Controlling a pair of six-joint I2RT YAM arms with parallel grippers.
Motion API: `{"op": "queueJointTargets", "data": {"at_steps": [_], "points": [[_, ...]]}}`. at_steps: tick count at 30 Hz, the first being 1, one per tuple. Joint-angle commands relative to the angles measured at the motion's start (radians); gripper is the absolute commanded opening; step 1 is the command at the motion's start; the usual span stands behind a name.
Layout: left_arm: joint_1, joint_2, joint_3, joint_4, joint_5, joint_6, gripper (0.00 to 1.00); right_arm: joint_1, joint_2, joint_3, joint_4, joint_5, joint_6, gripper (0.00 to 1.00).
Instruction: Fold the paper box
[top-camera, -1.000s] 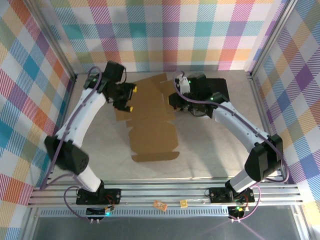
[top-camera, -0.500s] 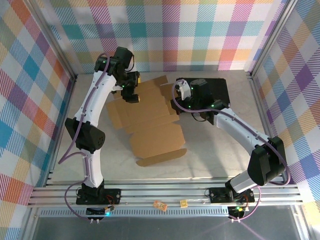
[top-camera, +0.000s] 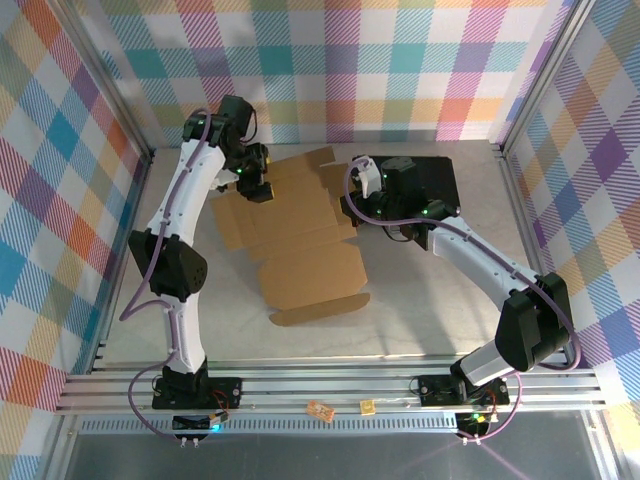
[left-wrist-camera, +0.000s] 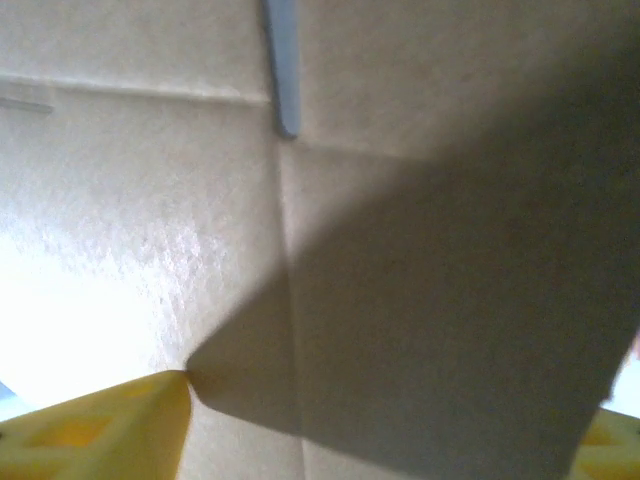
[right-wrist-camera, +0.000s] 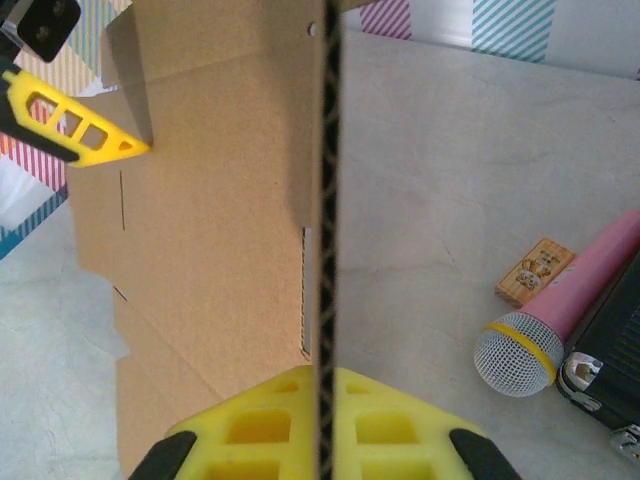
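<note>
- The box (top-camera: 300, 245) lies mostly flat in the middle of the counter (top-camera: 430, 295). Its right flap stands up.
- Your right gripper (right-wrist-camera: 325, 430) is pinching the top edge of that flap, so the box sits just left of it.
- Your left gripper (top-camera: 258, 178) is spread over the far left flap. One fingertip (right-wrist-camera: 110, 143) touches the card.
- If you pull the pinched flap hard, I think the thin card may tear or slip out.
- If your left gripper pushes sideways, the whole box may slide, as nothing presses it down.
- The flap may also bend away from its crease.
</note>
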Motion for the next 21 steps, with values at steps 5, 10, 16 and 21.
{"op": "queueJointTargets", "data": {"at_steps": [5, 10, 16, 21], "points": [[0.003, -0.026, -0.047, 0.033, -0.004, -0.014, 0.32, -0.006, 0.014, 0.000, 0.037, -0.005, -0.022, 0.00], [0.002, -0.062, -0.133, 0.109, 0.013, -0.011, 0.11, -0.009, 0.032, 0.014, 0.033, 0.005, 0.000, 0.00], [0.000, -0.112, -0.233, 0.221, -0.015, 0.007, 0.00, -0.020, 0.067, 0.061, -0.030, 0.033, 0.078, 0.14], [-0.031, -0.189, -0.331, 0.310, -0.179, 0.030, 0.00, -0.051, 0.070, 0.194, -0.277, 0.081, 0.392, 0.59]]}}
